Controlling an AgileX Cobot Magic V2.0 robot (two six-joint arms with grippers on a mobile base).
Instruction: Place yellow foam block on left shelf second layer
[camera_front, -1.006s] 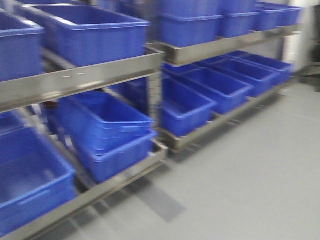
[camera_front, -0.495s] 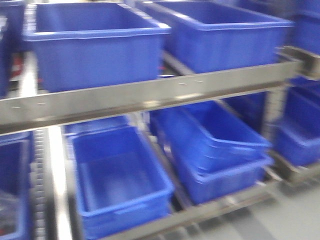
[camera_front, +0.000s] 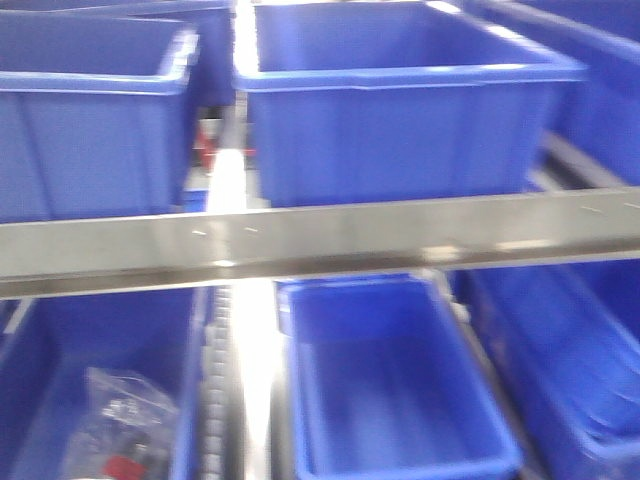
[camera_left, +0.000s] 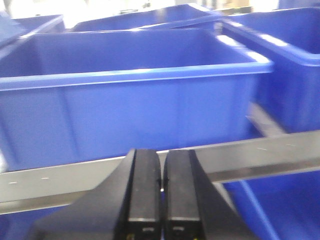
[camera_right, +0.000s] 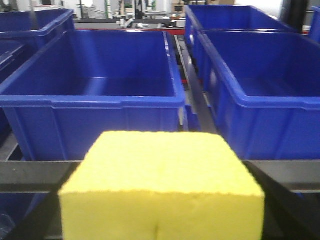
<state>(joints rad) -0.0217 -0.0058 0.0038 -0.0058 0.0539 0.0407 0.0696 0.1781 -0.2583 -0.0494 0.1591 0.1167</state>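
Note:
The yellow foam block (camera_right: 160, 175) fills the lower middle of the right wrist view, held between the dark fingers (camera_right: 287, 200) of my right gripper (camera_right: 161, 205), which is shut on it. Beyond the block, across a steel shelf rail (camera_right: 30, 175), stands an empty blue bin (camera_right: 95, 102). My left gripper (camera_left: 162, 172) is shut with nothing in it; its two black fingers (camera_left: 145, 185) press together in front of a steel shelf rail (camera_left: 280, 155) and a blue bin (camera_left: 130, 115). Neither gripper nor the block shows in the front view.
The front view looks straight onto a shelf: a steel rail (camera_front: 320, 240), two blue bins (camera_front: 400, 130) above it, more bins (camera_front: 390, 390) below. A plastic bag of small parts (camera_front: 120, 425) lies in the lower left bin. Another blue bin (camera_right: 260, 95) stands at the right.
The front view has swung left along the shelves and closer in. The grey floor and the right-hand rack have left the picture, and the shelf rail now runs level across it.

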